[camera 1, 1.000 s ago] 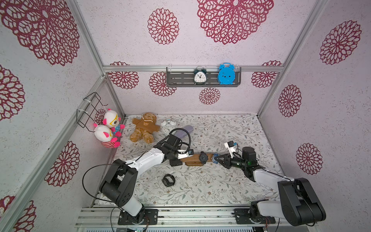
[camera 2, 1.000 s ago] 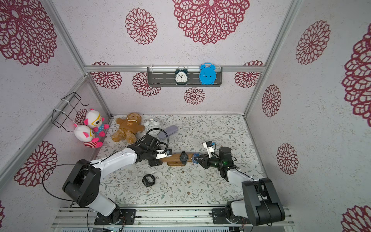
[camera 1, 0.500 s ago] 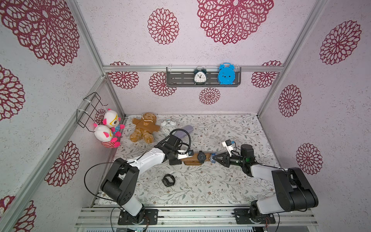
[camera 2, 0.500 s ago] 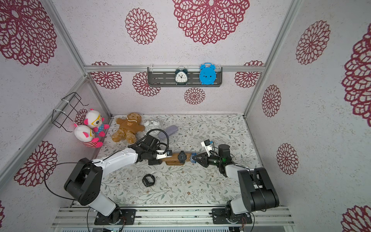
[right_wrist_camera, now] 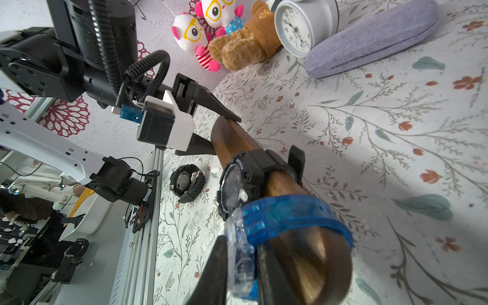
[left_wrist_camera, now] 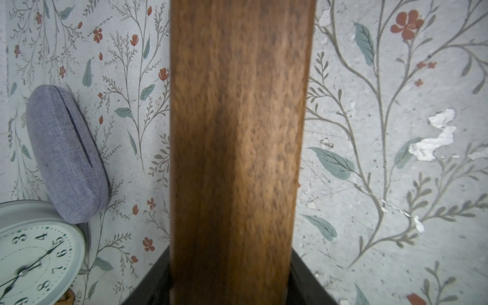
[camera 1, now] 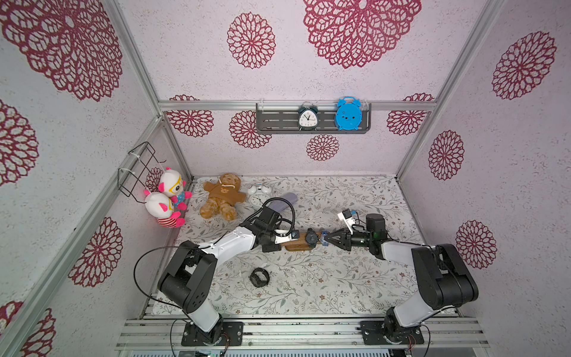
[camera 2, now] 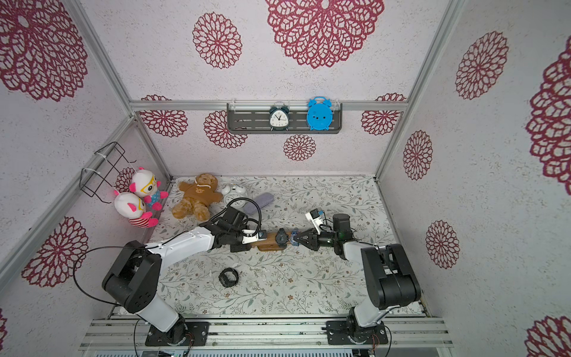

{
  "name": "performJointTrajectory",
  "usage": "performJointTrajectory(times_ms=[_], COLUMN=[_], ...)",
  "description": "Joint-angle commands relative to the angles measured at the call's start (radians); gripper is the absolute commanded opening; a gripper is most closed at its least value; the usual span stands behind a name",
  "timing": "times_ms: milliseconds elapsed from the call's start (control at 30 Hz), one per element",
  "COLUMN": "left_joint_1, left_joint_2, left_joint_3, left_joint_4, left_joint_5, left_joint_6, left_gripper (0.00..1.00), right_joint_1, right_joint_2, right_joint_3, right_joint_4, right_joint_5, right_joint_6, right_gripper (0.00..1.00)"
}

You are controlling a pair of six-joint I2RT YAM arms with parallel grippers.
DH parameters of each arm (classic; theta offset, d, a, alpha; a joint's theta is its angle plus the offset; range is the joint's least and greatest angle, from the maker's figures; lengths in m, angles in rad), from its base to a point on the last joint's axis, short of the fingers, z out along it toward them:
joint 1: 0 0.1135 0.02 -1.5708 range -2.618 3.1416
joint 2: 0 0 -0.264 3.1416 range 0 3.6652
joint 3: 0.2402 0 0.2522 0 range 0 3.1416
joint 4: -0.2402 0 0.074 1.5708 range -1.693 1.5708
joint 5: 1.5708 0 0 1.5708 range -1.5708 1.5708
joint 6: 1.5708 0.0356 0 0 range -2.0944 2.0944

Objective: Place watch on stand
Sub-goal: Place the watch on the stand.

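The brown wooden stand (camera 1: 298, 245) lies on the floral table between both arms. A black watch (camera 1: 310, 238) is wrapped round its bar. The blue translucent watch (right_wrist_camera: 285, 214) has its strap looped over the bar's right end, and my right gripper (right_wrist_camera: 241, 266) is shut on its face. The same grip shows in both top views (camera 2: 297, 239). My left gripper (left_wrist_camera: 229, 280) is shut on the stand's (left_wrist_camera: 237, 132) other end, one jaw against each side of the wood.
A loose black watch (camera 1: 259, 277) lies in front of the stand. At the back left are a teddy bear (camera 1: 222, 196), a white alarm clock (camera 1: 259, 193), a purple-grey case (camera 1: 285, 201) and two plush toys (camera 1: 167, 197). A grey wall shelf (camera 1: 272, 123) holds two clocks.
My right gripper has moved left with the blue watch, bringing its strap over the bar's end. My left jaws have closed in on the stand's other end.
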Motion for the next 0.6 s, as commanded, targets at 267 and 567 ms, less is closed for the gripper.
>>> performJointTrajectory(times_ms=[267, 567], left_joint_1=[0.001, 0.001], left_joint_2=[0.033, 0.033], left_joint_3=[0.007, 0.018], left_joint_4=[-0.007, -0.019], left_joint_5=[-0.02, -0.021], left_joint_6=[0.028, 0.031], left_gripper=[0.43, 0.44], right_joint_1=[0.027, 0.032], right_joint_2=[0.058, 0.012], right_joint_3=[0.102, 0.1], right_joint_4=[-0.119, -0.177], right_joint_5=[-0.036, 0.077], right_joint_6=[-0.085, -0.064], right_gripper=[0.24, 0.99])
